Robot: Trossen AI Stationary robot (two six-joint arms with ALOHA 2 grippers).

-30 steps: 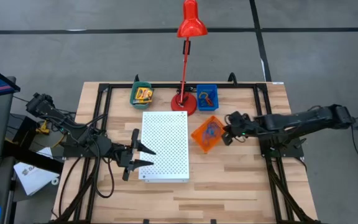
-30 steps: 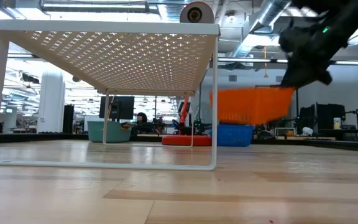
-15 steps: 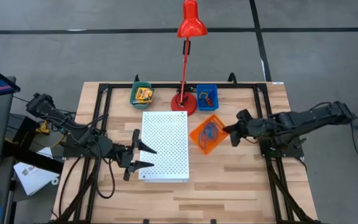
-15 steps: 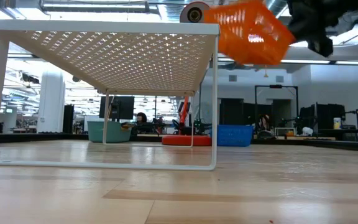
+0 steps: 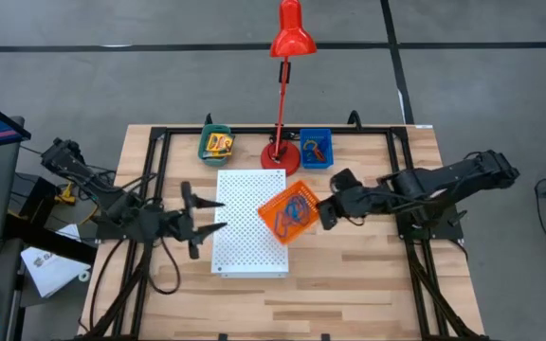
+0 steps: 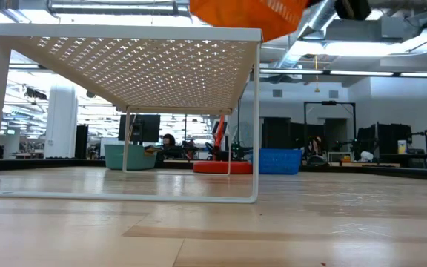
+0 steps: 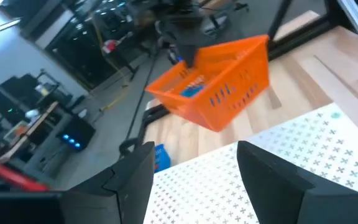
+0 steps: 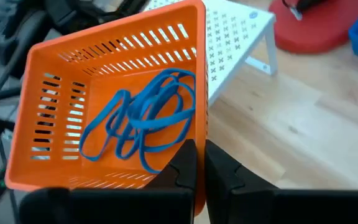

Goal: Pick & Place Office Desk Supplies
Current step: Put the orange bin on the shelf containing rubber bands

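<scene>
The right hand [image 5: 322, 212] is clamped on the near wall of the orange bin [image 5: 288, 213], carrying it in the air above the right edge of the white perforated shelf [image 5: 245, 237]. Blue loops [image 8: 143, 119] lie bunched on the bin's floor. My read: this bin is headed for the shelf top, so level it first, since it hangs tilted and the loops could slide, then lower it straight down, well inside the edge. The left hand [image 5: 200, 216] waits high at the shelf's left side, fingers spread wide, holding nothing. Green bin [image 5: 217, 143] with its yellow boxes and blue bin [image 5: 316, 146] sit at the back of the table [image 5: 368, 284], flanking the red lamp [image 5: 285, 57].

Half a second ago the orange bin hung just right of the shelf; now it overlaps the shelf. The left hand has shifted toward the back of the table.
</scene>
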